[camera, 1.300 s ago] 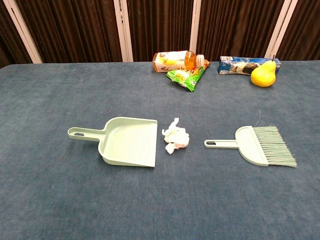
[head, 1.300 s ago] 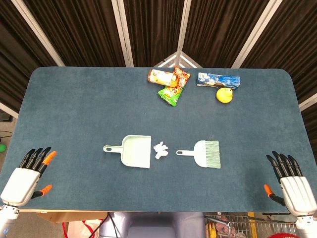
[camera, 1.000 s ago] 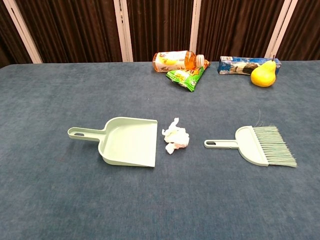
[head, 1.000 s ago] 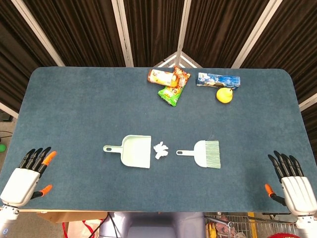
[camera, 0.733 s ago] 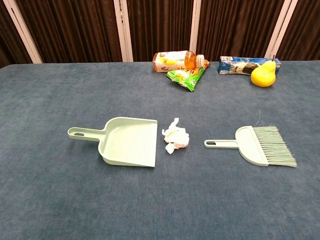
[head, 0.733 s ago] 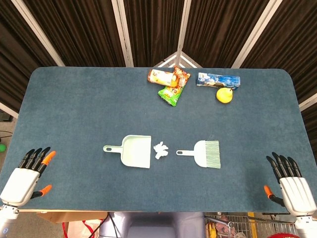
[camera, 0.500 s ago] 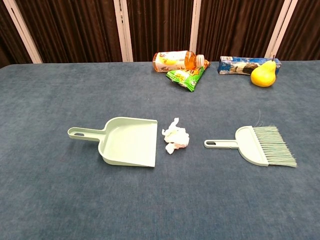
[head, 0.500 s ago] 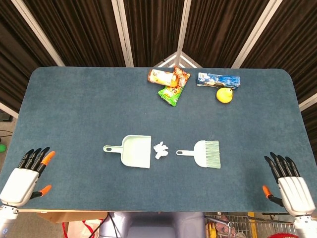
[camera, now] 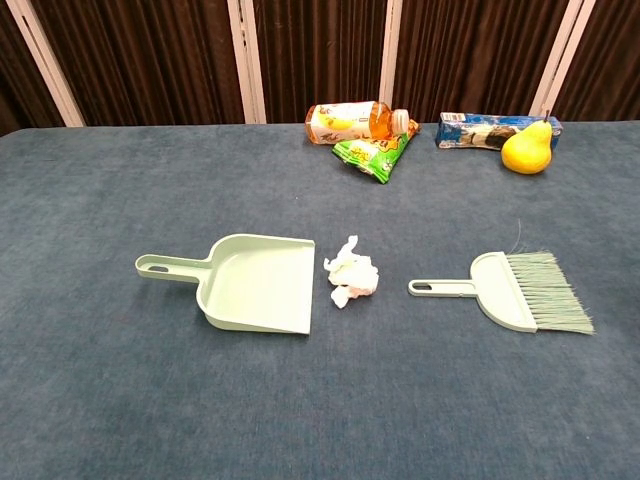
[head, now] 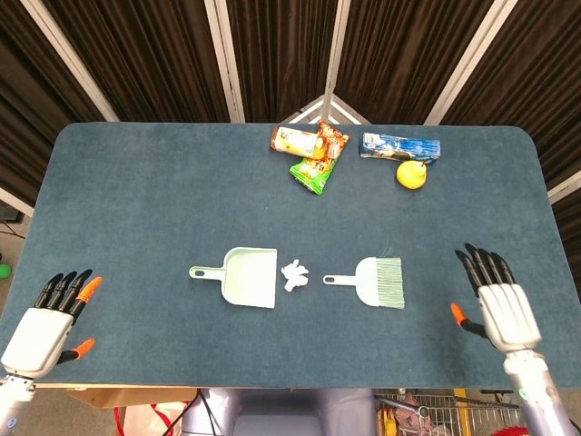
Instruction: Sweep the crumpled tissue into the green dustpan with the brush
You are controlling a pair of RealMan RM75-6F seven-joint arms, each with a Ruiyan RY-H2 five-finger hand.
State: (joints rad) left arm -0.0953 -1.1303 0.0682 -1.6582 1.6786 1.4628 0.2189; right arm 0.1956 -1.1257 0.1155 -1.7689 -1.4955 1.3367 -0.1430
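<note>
A pale green dustpan lies flat mid-table, handle to the left, mouth to the right. Just right of its mouth sits the crumpled white tissue. Further right lies the green brush, handle toward the tissue, bristles to the right. My left hand hovers open at the front left table edge, far from the dustpan. My right hand is open, fingers spread, over the table right of the brush bristles. Neither hand appears in the chest view.
At the back of the table lie an orange bottle, a green snack bag, a blue packet and a yellow pear. Dark curtains hang behind the blue table.
My right hand has moved forward and leftward from the front right corner, closer to the brush. The left hand and all objects stay in place.
</note>
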